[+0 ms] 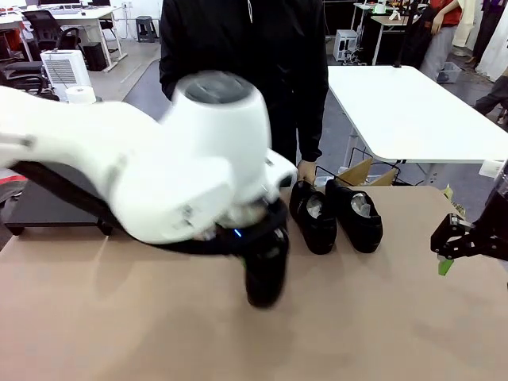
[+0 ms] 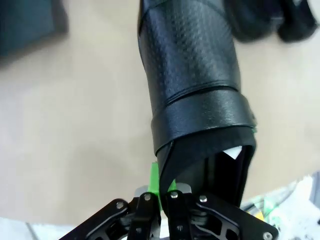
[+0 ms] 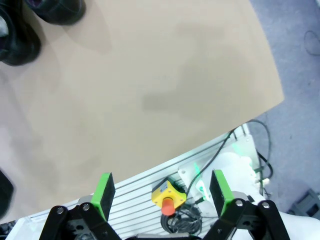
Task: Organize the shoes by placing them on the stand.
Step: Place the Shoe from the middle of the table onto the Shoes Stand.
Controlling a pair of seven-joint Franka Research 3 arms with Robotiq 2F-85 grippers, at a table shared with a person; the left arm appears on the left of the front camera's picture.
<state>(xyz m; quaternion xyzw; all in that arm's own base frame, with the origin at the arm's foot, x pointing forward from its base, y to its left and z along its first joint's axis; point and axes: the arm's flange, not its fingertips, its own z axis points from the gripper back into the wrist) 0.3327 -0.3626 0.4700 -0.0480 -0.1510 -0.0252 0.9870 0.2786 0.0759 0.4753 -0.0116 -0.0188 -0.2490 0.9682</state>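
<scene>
Grip at the heel rim: our left hand (image 2: 162,186) is clamped on one shoe (image 2: 192,75), which hangs toe-down over the table (image 1: 119,317), ready for carrying to the stand (image 1: 40,210) at far left. Our right hand (image 3: 161,182) hovers, fingers apart.

black shoes (image 1: 357,226) with white paper stuffing (image 1: 361,205), one shoe (image 2: 192,65) pebble-grained; tan tabletop (image 1: 119,317); matte black stand (image 1: 44,213); white arm (image 1: 159,175); right claw (image 3: 161,185) black with green pads (image 3: 104,192).
</scene>
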